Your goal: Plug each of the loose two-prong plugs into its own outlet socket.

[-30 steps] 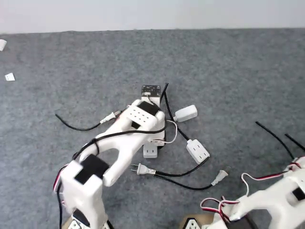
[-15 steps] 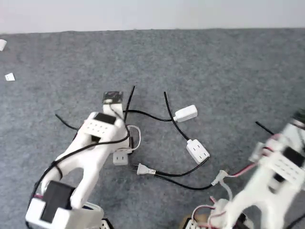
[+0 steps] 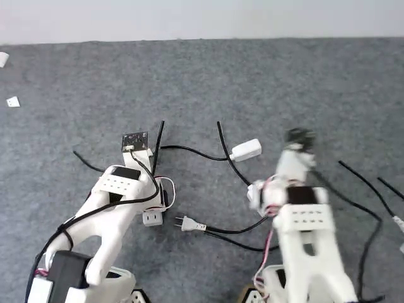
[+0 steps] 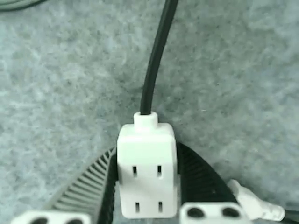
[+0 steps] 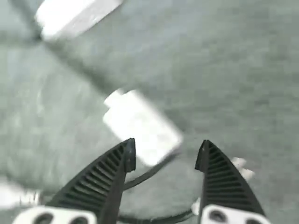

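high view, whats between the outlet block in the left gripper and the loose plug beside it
Bare grey carpet: the high view shows nothing between the outlet block and the loose plug.

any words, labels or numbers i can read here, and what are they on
None readable.
The white outlet socket in the left hand shows bare slots, no print.
The second socket by the right hand shows nothing legible.
Marks on the small dark board are too small to read.
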You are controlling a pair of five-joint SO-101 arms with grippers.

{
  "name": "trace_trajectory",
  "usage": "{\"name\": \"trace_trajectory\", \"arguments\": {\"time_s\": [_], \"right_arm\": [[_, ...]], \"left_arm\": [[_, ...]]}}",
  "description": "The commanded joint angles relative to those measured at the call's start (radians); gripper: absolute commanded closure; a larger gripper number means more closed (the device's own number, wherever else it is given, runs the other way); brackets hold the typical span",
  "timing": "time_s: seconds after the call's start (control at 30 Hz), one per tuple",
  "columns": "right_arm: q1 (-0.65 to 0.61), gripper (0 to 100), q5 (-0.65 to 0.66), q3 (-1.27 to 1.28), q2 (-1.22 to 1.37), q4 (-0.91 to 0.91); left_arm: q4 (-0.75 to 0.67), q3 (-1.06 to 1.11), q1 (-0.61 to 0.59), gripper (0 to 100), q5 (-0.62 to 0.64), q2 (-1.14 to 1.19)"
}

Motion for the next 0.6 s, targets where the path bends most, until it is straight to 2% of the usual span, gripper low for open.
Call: {"name": "trace_trajectory", "arguments": {"time_s": [0.0,0.07,0.13,0.23,0.37,0.57], "right_arm": [[-0.196,79.4,0.207,0.015,-0.033,-0.028],[-0.251,79.2,0.341,0.017,-0.045,-0.039],[-0.251,79.3,0.512,0.014,-0.062,-0.076],[-0.229,79.2,0.672,0.012,-0.085,-0.117],[-0.308,79.1,0.704,0.018,-0.099,-0.088],[-0.542,79.2,0.698,0.017,-0.097,-0.035]], "left_arm": [[-0.032,0.007,-0.021,99,-0.048,-0.015],[-0.031,0.007,-0.021,99,-0.078,-0.015],[-0.020,0.007,-0.021,99,-0.086,-0.015],[-0.012,0.007,-0.038,99,-0.089,-0.015],[-0.015,0.008,-0.120,99,-0.152,-0.015],[-0.017,0.045,-0.164,99,-0.259,-0.015]]}}
